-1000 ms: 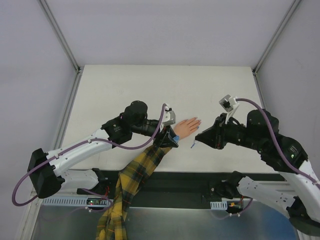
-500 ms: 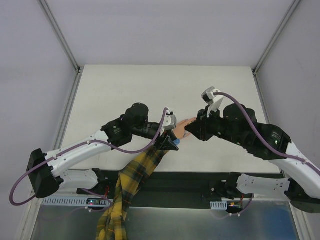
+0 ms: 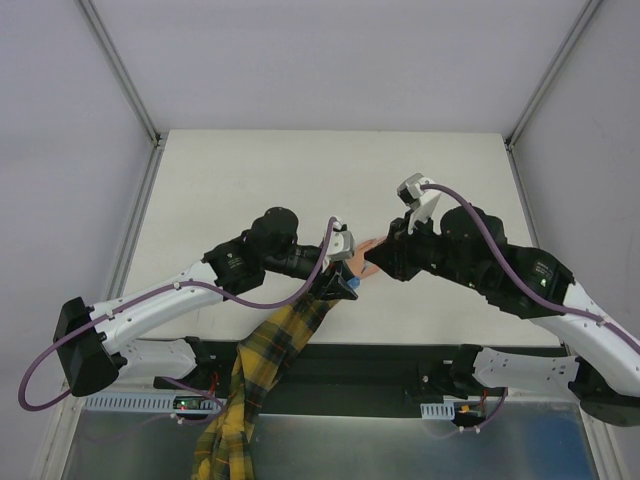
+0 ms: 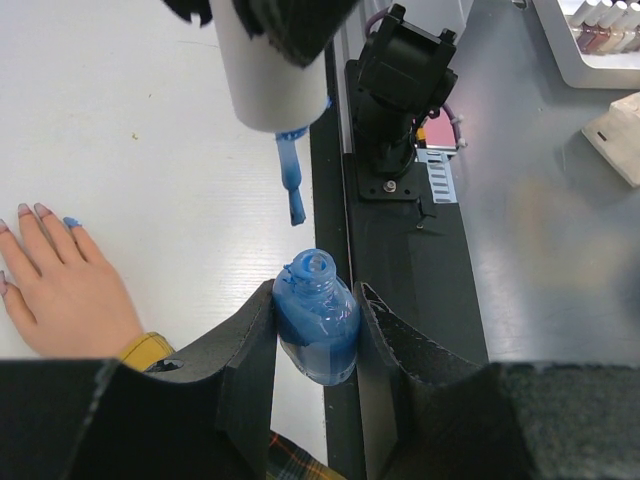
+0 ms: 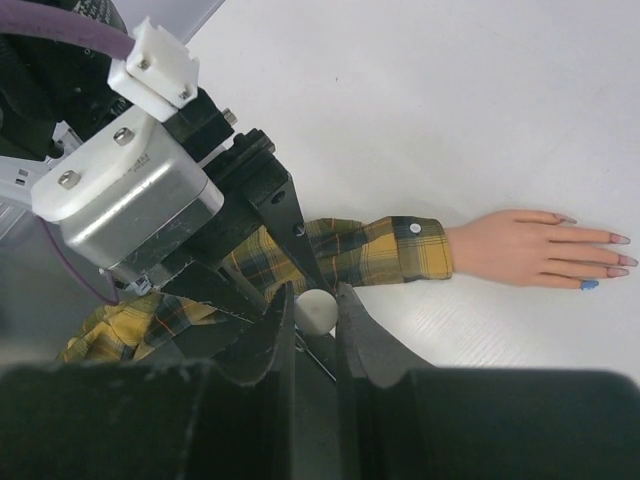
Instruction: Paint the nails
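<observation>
white table point(image 4: 120, 110); left claw point(image 4: 314, 300) clamps bottle point(image 4: 318, 342), right claw point(image 5: 313, 292) pinches brush point(image 4: 289, 172).

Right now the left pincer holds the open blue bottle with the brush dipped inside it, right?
No. The left pincer holds the open blue bottle, but the brush hangs just above its mouth, not inside; the left wrist view shows the gap.

Far counter point(image 3: 330, 170): is lying open.
Centre: right tool point(image 5: 314, 300) is hanging over left tool point(image 4: 315, 340), crowding the gap between them.
Over the bottle point(image 4: 317, 330): brush point(image 4: 292, 190) is hovering just above the mouth, blocking entry.
Beyond the nails point(image 5: 628, 260): counter is lying bare.
Near edge: sleeve point(image 3: 265, 350) is trailing across.
</observation>
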`<state>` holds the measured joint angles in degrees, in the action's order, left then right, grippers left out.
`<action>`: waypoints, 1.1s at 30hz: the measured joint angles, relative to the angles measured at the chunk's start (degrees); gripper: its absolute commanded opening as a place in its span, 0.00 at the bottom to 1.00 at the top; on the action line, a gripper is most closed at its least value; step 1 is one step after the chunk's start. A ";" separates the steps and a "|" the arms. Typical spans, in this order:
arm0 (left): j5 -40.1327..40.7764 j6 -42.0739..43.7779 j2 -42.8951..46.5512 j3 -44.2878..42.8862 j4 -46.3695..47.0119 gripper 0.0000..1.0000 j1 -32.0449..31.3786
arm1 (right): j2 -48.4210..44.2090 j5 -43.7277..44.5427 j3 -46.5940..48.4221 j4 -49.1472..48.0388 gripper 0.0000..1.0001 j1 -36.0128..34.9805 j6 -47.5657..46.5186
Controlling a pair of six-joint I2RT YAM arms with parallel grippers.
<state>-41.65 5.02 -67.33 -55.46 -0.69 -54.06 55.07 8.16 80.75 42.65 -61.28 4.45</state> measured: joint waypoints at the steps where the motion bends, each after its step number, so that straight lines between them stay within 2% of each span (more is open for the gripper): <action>1: 0.13 0.09 0.00 0.00 -0.09 0.00 0.00 | 0.00 -0.35 -0.26 -0.02 0.00 0.17 0.02; 33: 0.28 0.26 -0.02 0.00 -0.11 0.00 -0.02 | -0.33 -4.55 -3.98 -2.16 0.00 2.16 1.53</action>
<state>-41.36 5.28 -67.35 -55.46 -0.80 -54.08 54.74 3.62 76.77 40.49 -59.11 5.98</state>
